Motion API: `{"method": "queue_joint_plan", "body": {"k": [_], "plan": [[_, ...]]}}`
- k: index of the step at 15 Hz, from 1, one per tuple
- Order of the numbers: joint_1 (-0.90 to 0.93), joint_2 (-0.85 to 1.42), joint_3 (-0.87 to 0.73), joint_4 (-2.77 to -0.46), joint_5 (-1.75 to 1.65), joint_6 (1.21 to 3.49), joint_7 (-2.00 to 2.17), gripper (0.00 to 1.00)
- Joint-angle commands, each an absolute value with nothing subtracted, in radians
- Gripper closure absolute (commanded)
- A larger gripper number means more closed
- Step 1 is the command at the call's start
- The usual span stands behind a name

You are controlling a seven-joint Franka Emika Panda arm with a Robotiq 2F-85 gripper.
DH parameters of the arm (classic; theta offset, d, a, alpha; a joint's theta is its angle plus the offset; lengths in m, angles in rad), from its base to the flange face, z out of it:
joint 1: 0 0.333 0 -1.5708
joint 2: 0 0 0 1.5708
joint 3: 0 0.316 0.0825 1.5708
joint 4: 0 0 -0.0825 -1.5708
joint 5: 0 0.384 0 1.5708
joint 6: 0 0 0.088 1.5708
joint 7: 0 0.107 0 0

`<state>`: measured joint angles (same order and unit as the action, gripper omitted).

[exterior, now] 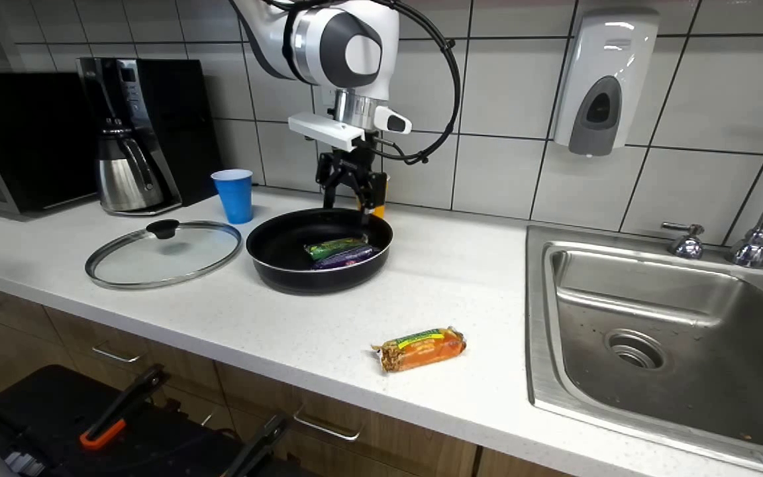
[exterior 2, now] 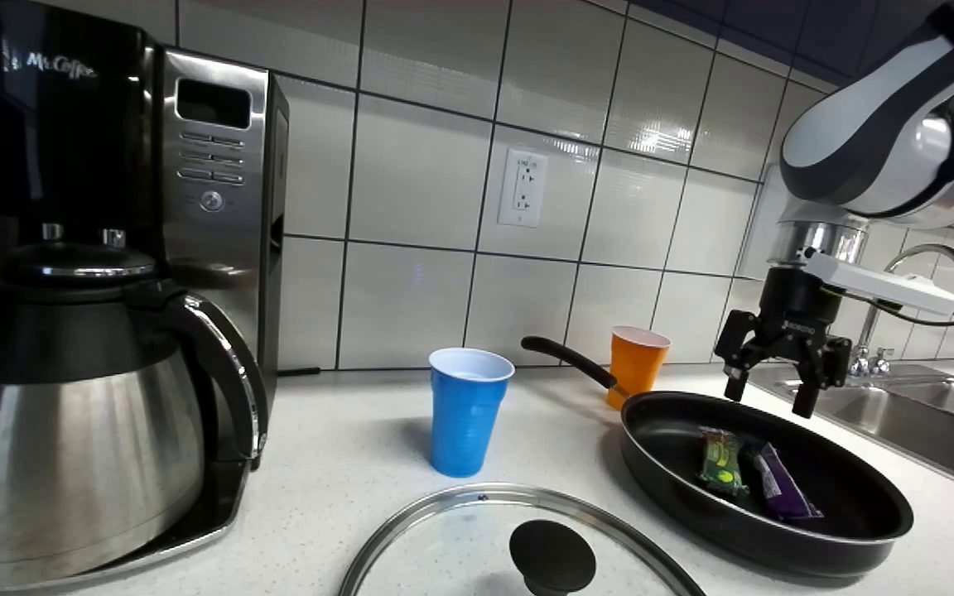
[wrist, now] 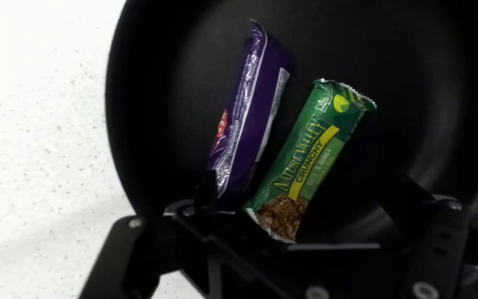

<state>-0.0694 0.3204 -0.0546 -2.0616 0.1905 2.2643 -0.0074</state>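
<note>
My empty claw (exterior 2: 769, 397) hangs spread over the high-sided pan (exterior: 315, 281), which kinda corrals the green bar (wrist: 305, 166) and purple bar (wrist: 253, 116).

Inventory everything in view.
Countertop: 1, white, against wall
Pan: 1, black, countertop
Green bar: 1, green, in pan
Purple bar: 1, purple, in pan
Orange bar: 1, orange, countertop
Lid: 1, clear, countertop
Blue cup: 1, blue, countertop
Orange cup: 1, orange, behind pan
Coffeemaker: 1, black-silver, countertop
Appliance: 1, black, beside coffeemaker
Dispenser: 1, white, wall
Outlet: 1, white, wall
Sink: 1, silver, countertop
Faucet: 1, silver, sink
Drawers: several, brown, undercounter
Clamps: 2, black, foreground
Arm: 1, white, overhead
Gripper: 1, black, above pan
</note>
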Motion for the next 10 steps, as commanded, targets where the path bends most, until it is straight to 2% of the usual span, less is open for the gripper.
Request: {"method": "queue_joint_plan", "body": {"k": [1, 6, 7, 10], "plan": [[-0.067, 0.235, -0.097, -2.112, 0.086, 2.238, 0.061, 0.0], [-0.08, 0.173, -0.158, -2.173, -0.038, 2.272, 0.16, 0.0], [-0.083, 0.229, -0.137, -2.122, -0.001, 2.263, 0.114, 0.0], [-0.091, 0.207, -0.152, -2.142, -0.014, 2.264, 0.122, 0.0]]}}
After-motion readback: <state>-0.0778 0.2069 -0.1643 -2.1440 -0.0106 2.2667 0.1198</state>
